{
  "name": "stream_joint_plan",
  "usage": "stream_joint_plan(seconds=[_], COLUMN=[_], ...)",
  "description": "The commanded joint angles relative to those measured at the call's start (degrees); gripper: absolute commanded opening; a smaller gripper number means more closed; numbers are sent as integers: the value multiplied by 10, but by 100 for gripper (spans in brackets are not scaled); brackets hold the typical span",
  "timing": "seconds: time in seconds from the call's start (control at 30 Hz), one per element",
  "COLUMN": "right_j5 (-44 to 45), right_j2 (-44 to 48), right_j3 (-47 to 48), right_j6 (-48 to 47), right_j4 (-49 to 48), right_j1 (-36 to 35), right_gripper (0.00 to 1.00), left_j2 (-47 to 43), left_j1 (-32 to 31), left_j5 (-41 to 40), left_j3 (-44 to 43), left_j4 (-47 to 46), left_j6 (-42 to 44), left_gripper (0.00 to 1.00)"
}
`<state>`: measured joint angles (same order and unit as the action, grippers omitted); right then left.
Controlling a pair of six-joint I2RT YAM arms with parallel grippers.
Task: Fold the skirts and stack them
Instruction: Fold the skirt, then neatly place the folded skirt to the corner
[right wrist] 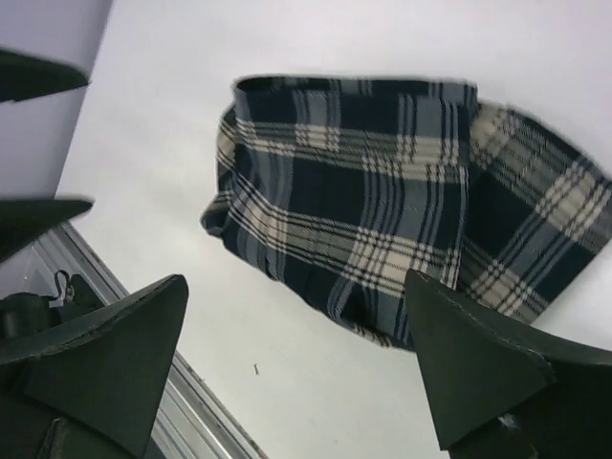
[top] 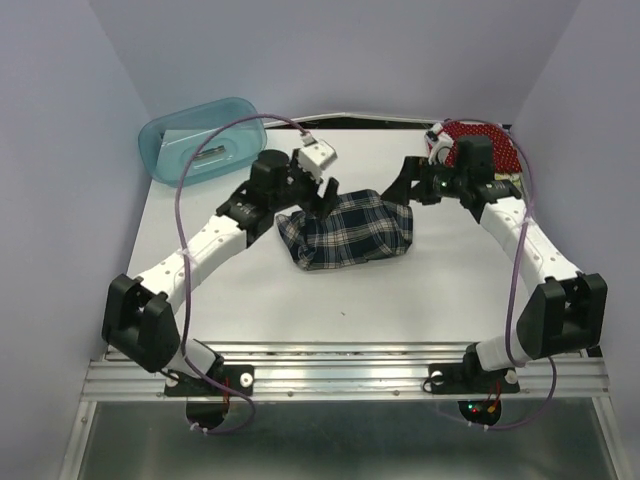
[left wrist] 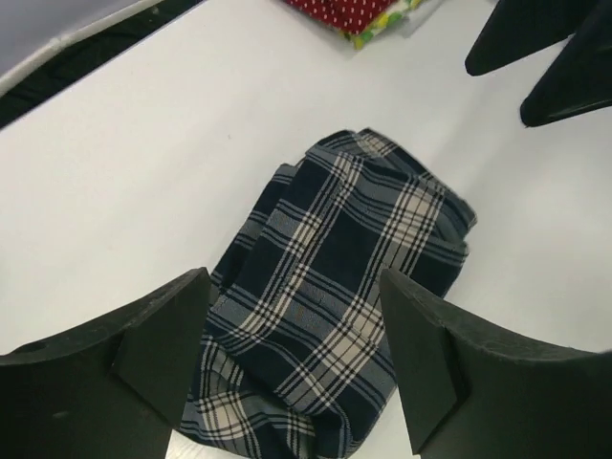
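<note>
A folded navy, white and green plaid skirt (top: 345, 230) lies in the middle of the table; it also shows in the left wrist view as the plaid skirt (left wrist: 335, 296) and in the right wrist view as the plaid skirt (right wrist: 382, 210). My left gripper (top: 328, 193) hovers open high above its back left corner, nothing between its fingers (left wrist: 143, 354). My right gripper (top: 408, 183) hovers open over its back right corner, fingers (right wrist: 478, 363) wide apart and empty. A red dotted skirt (top: 492, 140) lies at the back right on a yellowish patterned one (left wrist: 378, 29).
A translucent teal plastic tub (top: 200, 140) stands at the back left corner. Purple walls close in both sides. A metal rail (top: 340, 375) runs along the table's near edge by the arm bases.
</note>
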<state>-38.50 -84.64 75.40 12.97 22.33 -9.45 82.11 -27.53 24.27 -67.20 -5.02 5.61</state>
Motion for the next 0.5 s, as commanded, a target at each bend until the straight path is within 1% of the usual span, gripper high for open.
stream_joint_plan(seconds=[0.0, 0.1, 0.13, 0.17, 0.27, 0.3, 0.37, 0.47], right_j5=[80, 88, 84, 79, 43, 23, 12, -17], right_j2=[10, 40, 43, 43, 31, 27, 22, 17], right_j3=[-100, -140, -156, -162, -184, -191, -212, -233], right_j6=[44, 71, 78, 83, 101, 110, 122, 153], right_j4=[14, -8, -10, -10, -11, -18, -39, -63], right_j1=[5, 32, 54, 65, 87, 93, 99, 104], right_gripper=[100, 100, 100, 100, 100, 100, 100, 100], left_j2=[9, 31, 41, 65, 96, 113, 143, 176], left_j1=[-133, -196, -229, -243, -277, -284, -301, -307], left_j5=[-200, -267, -293, -308, -328, -333, -357, -384], left_j3=[-7, 15, 22, 23, 28, 31, 35, 21], left_j4=[107, 106, 108, 111, 106, 96, 63, 31], left_j6=[206, 279, 314, 324, 343, 348, 361, 363], left_gripper=[85, 86, 86, 86, 84, 84, 84, 83])
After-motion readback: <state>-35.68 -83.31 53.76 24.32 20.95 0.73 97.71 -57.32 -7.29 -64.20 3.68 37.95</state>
